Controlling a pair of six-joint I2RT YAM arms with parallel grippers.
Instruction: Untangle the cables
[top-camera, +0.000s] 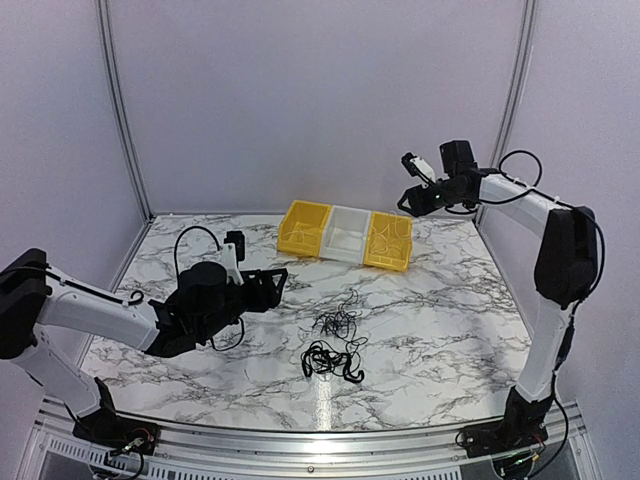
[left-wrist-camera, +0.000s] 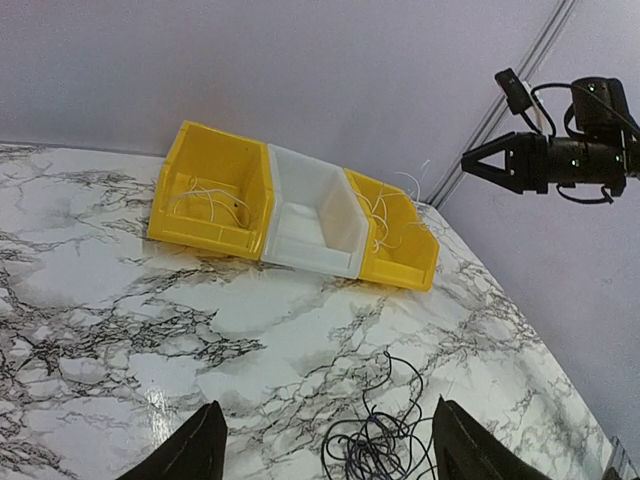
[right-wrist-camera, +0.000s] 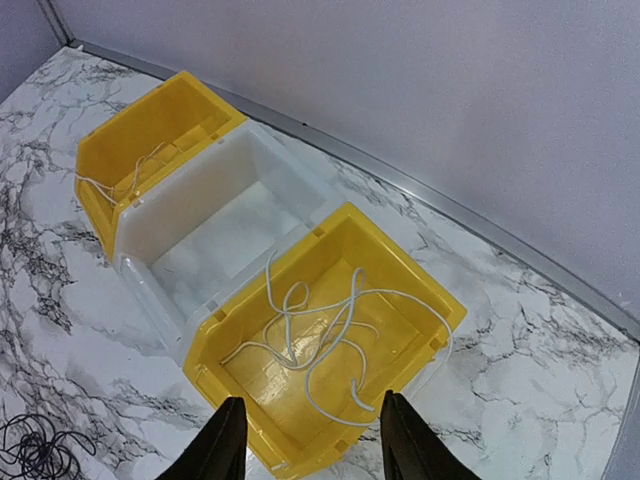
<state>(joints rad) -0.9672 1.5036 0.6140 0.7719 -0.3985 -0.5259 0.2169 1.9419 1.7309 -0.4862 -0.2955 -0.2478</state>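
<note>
While two whitish cables already lie apart, one (right-wrist-camera: 288, 340) in the right yellow bin (right-wrist-camera: 410, 270) beneath the open, empty right jaws and another (left-wrist-camera: 200, 192) in the left yellow bin (left-wrist-camera: 185, 150), the black cables (top-camera: 328, 358) sit knotted in loose clumps mid-desk (top-camera: 450, 320). Left jaws hover wide open beside them, holding nothing. Most of the untangling looks undone.

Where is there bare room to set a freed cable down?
Bare marble: right of the black cables, toward the right arm's base, and between them and the white bin, which looks empty. Crowded: mid-table; the yellow bins hold white cables.
</note>
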